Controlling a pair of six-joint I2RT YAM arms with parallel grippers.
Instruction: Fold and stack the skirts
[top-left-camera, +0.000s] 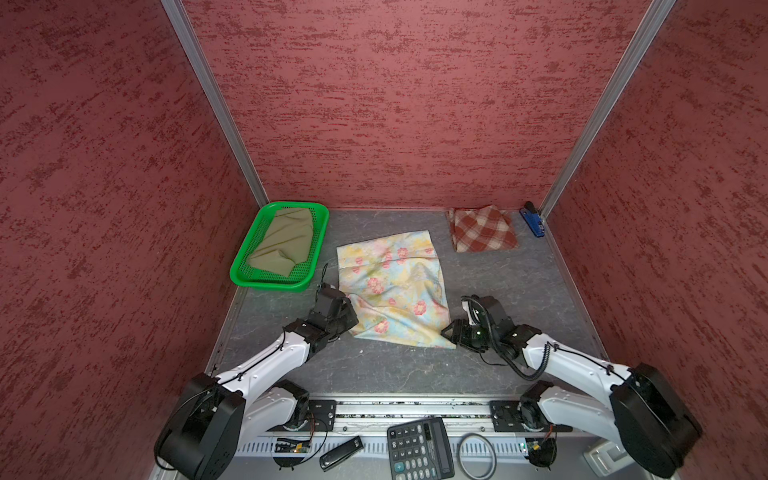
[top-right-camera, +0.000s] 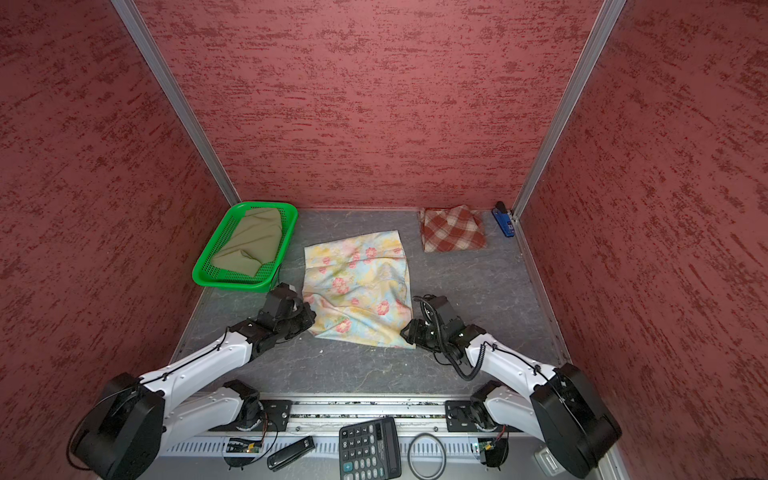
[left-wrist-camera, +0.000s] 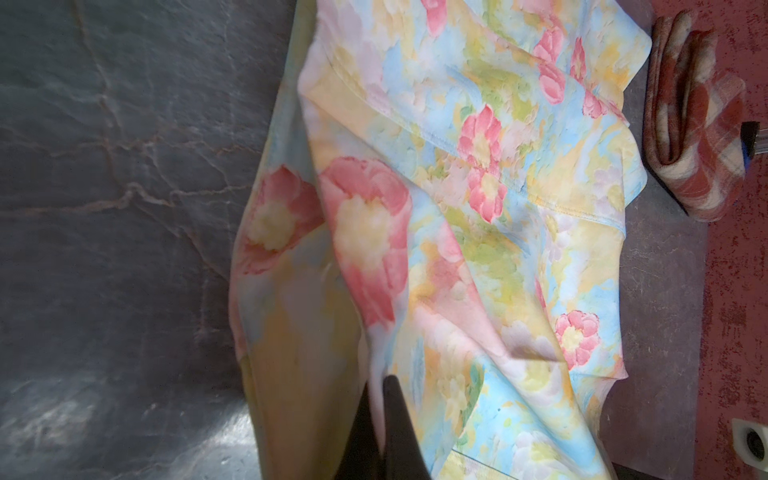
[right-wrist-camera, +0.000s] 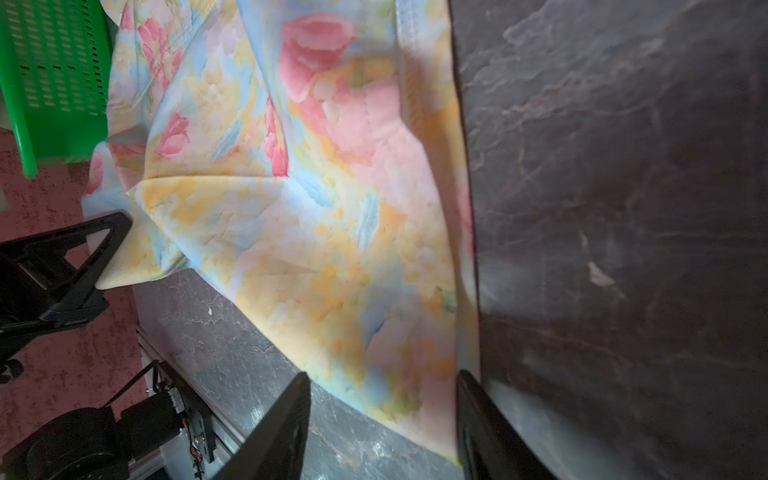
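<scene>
The pastel floral skirt (top-left-camera: 390, 286) (top-right-camera: 357, 286) lies spread on the grey table, rumpled along its near edge. My left gripper (top-left-camera: 351, 318) (left-wrist-camera: 380, 386) is shut on the skirt's near left corner, with cloth pinched between the dark fingers. My right gripper (top-left-camera: 451, 332) (right-wrist-camera: 382, 399) stands at the near right corner, its jaws apart on either side of the cloth's (right-wrist-camera: 311, 208) edge. Folded, the plaid skirt (top-left-camera: 484, 230) (left-wrist-camera: 698, 145) rests at the back right. The olive skirt (top-left-camera: 284, 241) lies inside the green mesh basket (top-left-camera: 266, 282) at the back left.
A blue stapler (top-left-camera: 533, 220) sits in the back right corner. Red textured walls close in the table on three sides. On the ledge in front of the arm bases lie a calculator (top-left-camera: 419, 451), a black device (top-left-camera: 340, 453) and a ring (top-left-camera: 477, 455).
</scene>
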